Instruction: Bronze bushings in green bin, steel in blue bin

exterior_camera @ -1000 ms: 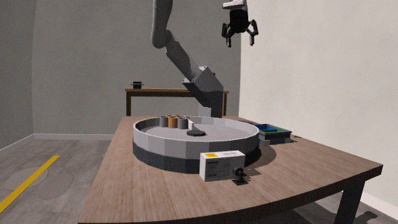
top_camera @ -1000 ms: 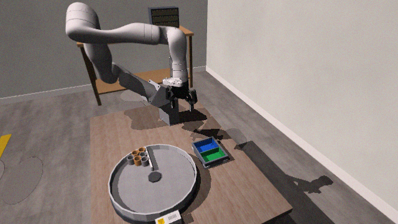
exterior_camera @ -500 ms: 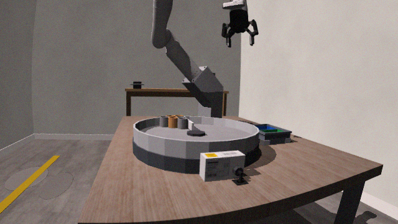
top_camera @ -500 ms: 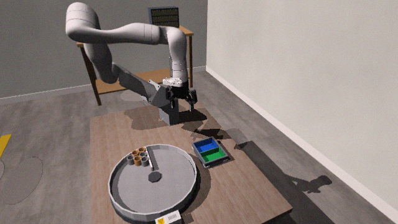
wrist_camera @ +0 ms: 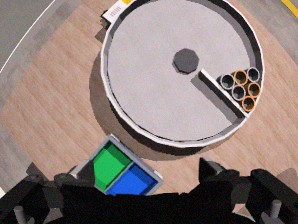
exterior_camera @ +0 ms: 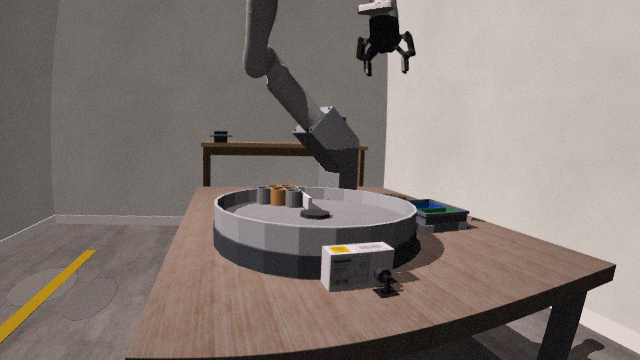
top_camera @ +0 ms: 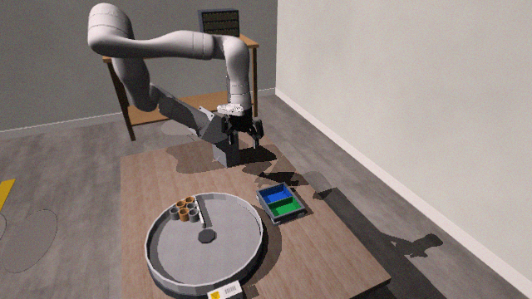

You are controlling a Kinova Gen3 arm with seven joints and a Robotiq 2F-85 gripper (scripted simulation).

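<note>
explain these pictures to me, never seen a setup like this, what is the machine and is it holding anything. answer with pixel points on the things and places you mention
It is one jointed robot arm ending in a two-fingered gripper (top_camera: 243,143) (exterior_camera: 386,72), open and holding nothing. The top picture looks down from above, the exterior one across the table from low down, and the wrist one from the arm's end, past its fingers. On the table stands a round turntable (top_camera: 224,257) (exterior_camera: 350,205) (wrist_camera: 150,100) carrying three bronze and three steel bushings, bunched beside a straight divider (top_camera: 200,212) (exterior_camera: 306,200) (wrist_camera: 220,90). Near it sits a tray with a blue and a green bin.

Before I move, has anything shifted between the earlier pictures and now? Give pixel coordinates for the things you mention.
Nothing has visibly changed. The gripper (top_camera: 243,144) (exterior_camera: 386,74) (wrist_camera: 146,171) is in the same spot, jaws open, with nothing taken hold of or let go. The turntable (top_camera: 208,262) (exterior_camera: 300,242) (wrist_camera: 145,90) shows no visible turn, its six bushings (top_camera: 184,214) (exterior_camera: 277,196) (wrist_camera: 240,71) are still bunched beside the divider (top_camera: 200,211) (exterior_camera: 307,201) (wrist_camera: 225,94), and both bins (top_camera: 287,208) (exterior_camera: 442,210) (wrist_camera: 109,165) stay put.
</note>
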